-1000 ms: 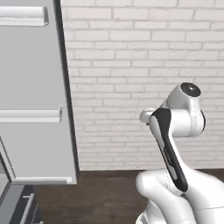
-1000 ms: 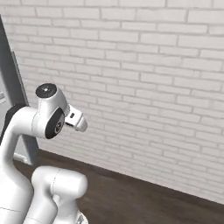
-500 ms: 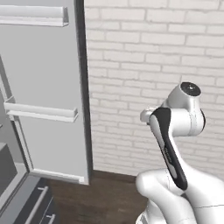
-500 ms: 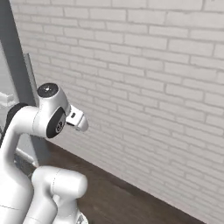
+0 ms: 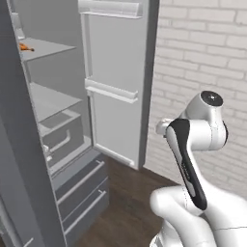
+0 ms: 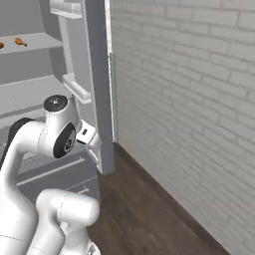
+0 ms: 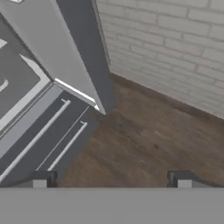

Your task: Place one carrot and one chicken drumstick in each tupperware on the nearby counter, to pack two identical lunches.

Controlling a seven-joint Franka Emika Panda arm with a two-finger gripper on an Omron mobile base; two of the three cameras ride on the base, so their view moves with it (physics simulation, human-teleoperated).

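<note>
Inside an open fridge, a small reddish-brown chicken drumstick [image 6: 20,42] lies on the top shelf [image 6: 37,44], with an orange piece [image 6: 1,46] left of it at the picture's edge; it may be a carrot. The left base view shows one small orange-brown piece [image 5: 25,47] on that shelf, too small to name. My gripper [image 7: 111,180] is open and holds nothing, its fingertips [image 7: 41,179] wide apart above dark wood floor, far below the shelf. The right base view has the gripper [image 6: 93,143] beside the fridge door's edge. The tupperware and the counter are out of view.
The grey fridge door [image 5: 118,82] stands swung open against a white brick wall [image 6: 189,99]. Lower shelves and an inner drawer [image 5: 60,137] sit in the fridge, with two handled freezer drawers [image 5: 82,193] below. Dark wood floor [image 7: 144,135] runs along the wall.
The whole picture has swung between frames, so the camera has moved: the fridge door slid right and the open fridge interior with its shelves has come into view. The arm holds the same pose.
</note>
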